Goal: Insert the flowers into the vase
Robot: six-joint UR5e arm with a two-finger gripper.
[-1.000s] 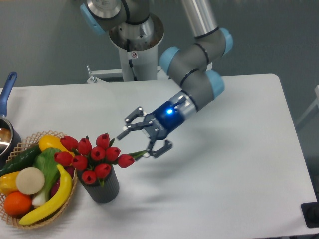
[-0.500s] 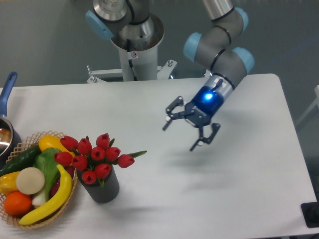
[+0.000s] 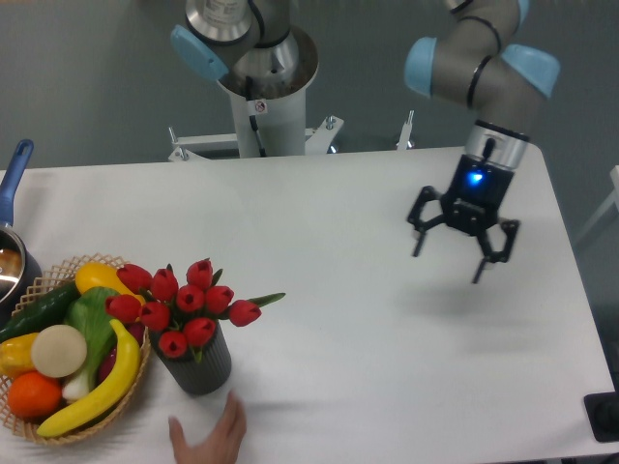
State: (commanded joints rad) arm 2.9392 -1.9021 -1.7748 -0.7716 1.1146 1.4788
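Flowers (image 3: 184, 302) stand in the vase (image 3: 201, 365); fingers (image 3: 420, 241) spread apart, well away.

Grey UR5e arm (image 3: 484, 43) with pale blue joint caps.
Its black two-finger gripper (image 3: 462, 244) shows a glowing blue light; the silver base carries a small sticker.
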